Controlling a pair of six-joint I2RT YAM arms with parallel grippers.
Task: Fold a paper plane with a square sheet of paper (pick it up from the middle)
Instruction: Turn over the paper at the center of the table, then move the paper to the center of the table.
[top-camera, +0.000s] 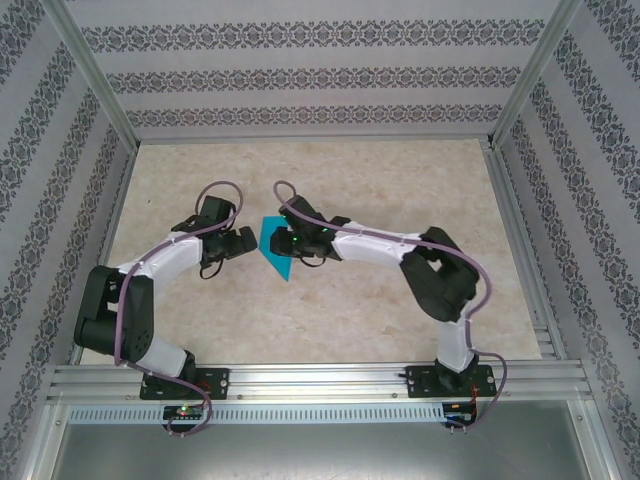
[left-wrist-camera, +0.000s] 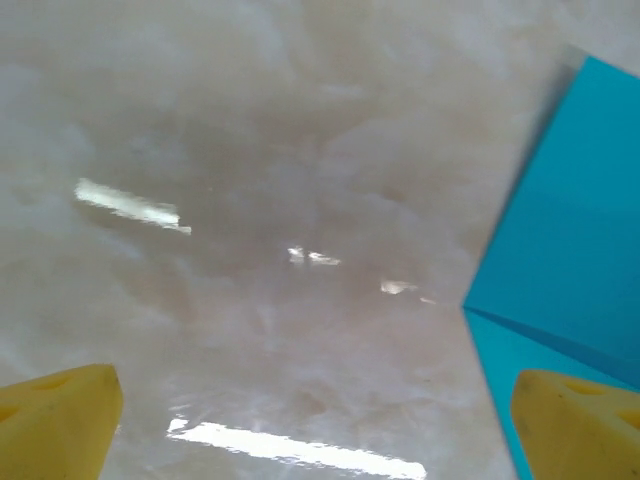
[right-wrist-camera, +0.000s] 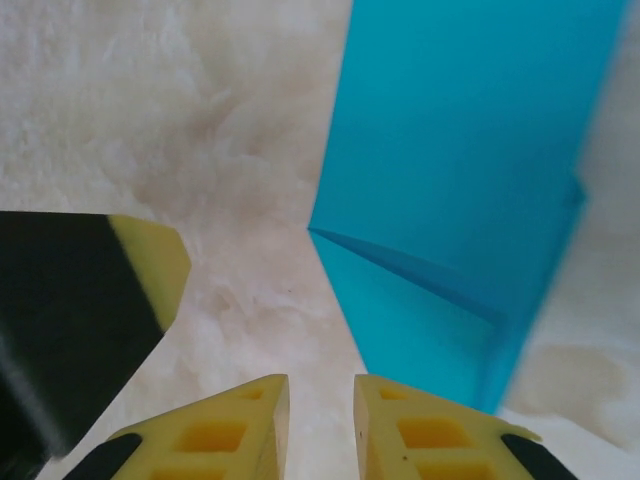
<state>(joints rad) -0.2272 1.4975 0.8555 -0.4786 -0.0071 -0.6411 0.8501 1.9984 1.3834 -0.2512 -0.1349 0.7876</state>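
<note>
Beige marbled table (top-camera: 400, 320); folded cyan paper (top-camera: 273, 247) mid-frame; left gripper (left-wrist-camera: 315, 395) spread wide; right gripper (right-wrist-camera: 320, 390) narrowly apart, empty.

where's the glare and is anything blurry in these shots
Left wrist view: bright white glare streaks on the glossy table, and the blue paper looks slightly soft. Right wrist view: no glare, but the paper's lower right edge smears into blur. Top view: even, soft light, no harsh shadows.
</note>
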